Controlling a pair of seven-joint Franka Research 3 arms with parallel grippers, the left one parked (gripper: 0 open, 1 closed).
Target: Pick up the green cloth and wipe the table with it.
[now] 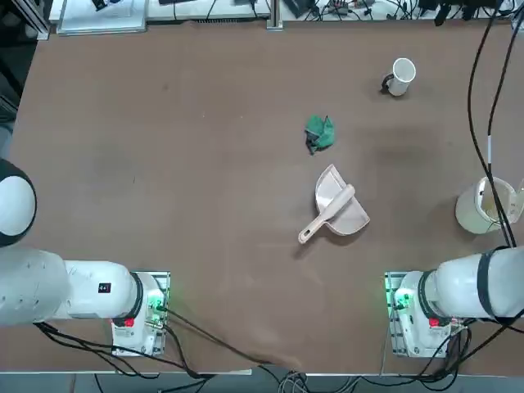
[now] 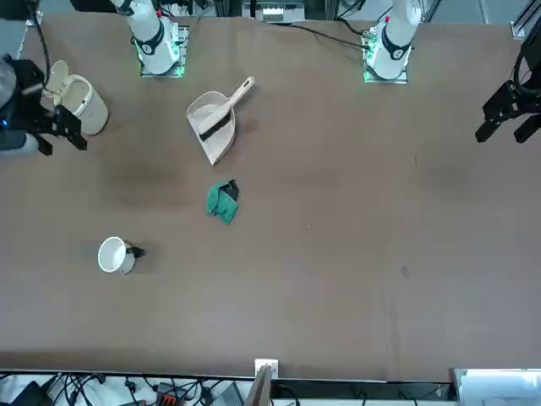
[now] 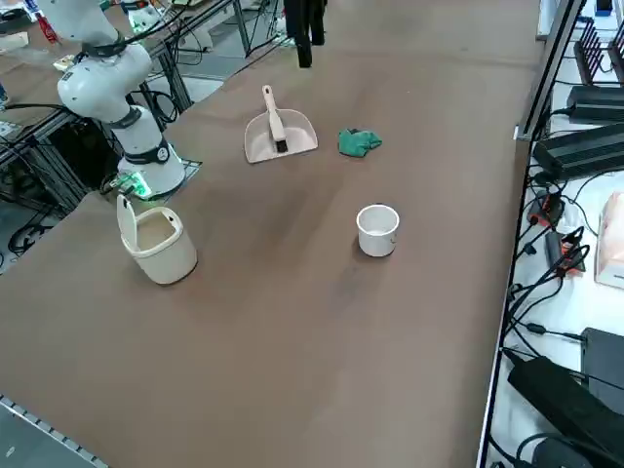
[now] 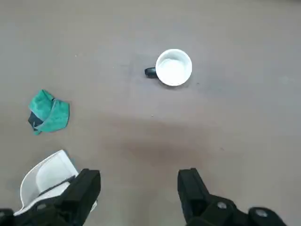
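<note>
Green and crumpled, the cloth [image 1: 320, 133] lies on the table [image 1: 205, 164] beyond the middle, on your right-hand side; take the clock from the top view, with the arm bases along the 6 o'clock side. It is a compact bundle, only a little longer than wide, its long axis running roughly from 12 to 6 with a slight lean. You can see its dark grey corner aimed at about 7 o'clock.

From the cloth, you have the white mug [image 1: 401, 75] at 2 o'clock, upright, its black handle toward 8. The white dustpan [image 1: 352, 219] sits between 5 and 6 o'clock, with the hand brush [image 1: 327, 214] lying across it, handle end between 7 and 8. At 4 o'clock stands the small white bin [image 1: 475, 209], lid swung open.

Your right gripper [image 4: 139, 173] hangs above the right-hand part of the table, its two black fingers spread wide, with nothing held between them.

The tabletop is matte brown, with faint smudges and a few small specks; your wrist view shows a darker, blurry patch ahead of the fingers. Past the 12 o'clock edge you have a pale surface strewn with black cables [image 1: 385, 10], and green light glows at the right arm's base [image 1: 417, 327].
</note>
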